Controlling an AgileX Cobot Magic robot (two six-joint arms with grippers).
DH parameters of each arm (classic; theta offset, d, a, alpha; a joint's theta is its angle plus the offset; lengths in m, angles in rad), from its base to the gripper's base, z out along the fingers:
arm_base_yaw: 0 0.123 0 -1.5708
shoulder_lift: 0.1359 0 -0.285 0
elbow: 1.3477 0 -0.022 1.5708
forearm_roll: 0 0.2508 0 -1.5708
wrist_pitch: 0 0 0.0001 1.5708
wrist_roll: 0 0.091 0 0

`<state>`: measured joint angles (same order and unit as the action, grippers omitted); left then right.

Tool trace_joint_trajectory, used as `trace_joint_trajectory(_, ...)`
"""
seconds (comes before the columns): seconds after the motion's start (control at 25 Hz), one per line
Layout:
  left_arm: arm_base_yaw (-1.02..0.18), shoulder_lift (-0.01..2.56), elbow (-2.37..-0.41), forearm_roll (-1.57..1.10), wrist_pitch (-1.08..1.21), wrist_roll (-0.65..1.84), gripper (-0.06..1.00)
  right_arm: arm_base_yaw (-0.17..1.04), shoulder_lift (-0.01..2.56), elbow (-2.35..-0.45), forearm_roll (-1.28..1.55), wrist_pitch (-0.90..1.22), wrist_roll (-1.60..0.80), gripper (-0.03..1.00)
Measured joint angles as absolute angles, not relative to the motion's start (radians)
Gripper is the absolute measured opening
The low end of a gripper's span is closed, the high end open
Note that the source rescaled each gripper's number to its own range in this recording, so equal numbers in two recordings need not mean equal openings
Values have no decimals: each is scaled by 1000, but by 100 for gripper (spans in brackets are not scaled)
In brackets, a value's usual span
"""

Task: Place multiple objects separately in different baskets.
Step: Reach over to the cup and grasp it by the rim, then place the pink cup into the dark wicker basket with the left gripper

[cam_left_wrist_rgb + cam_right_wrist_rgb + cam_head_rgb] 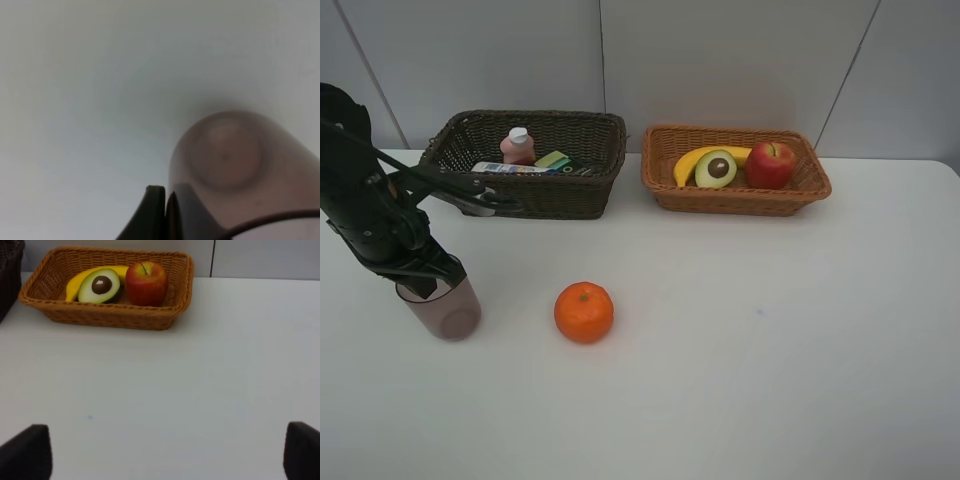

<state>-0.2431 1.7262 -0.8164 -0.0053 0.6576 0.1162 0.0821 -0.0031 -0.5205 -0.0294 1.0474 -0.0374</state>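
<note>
Exterior high view: my left pincer (423, 278) pinches the rim of the smooth, translucent mauve cup (448, 312), near the round orange (584, 312) on the white table (770, 350). Behind, the dark brown wicker basket (570, 197) holds a pink bottle (518, 147) and a white bottle (508, 168); the tan wicker basket (740, 201) holds banana (687, 163), halved avocado (716, 169) and apple (770, 165). Only the right wrist view shows my right pincer (160, 455), spread wide.

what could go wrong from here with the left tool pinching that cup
The left tool grips the mauve cup only by its rim wall, so it may slip or tilt when lifted. The dark brown basket already holds a pink bottle and a shampoo bottle; the cup may land askew on them.
</note>
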Motion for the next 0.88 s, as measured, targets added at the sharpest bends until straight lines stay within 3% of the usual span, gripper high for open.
trace_joint_trajectory(0.4,-243,1690,-816,-21,665,116,0,82,-3,-521,-29,1047,-37,97)
trace_joint_trajectory(0.88,-243,1639,-966,-58,875,115,0,82,-3,-521,-29,1047,-37,97)
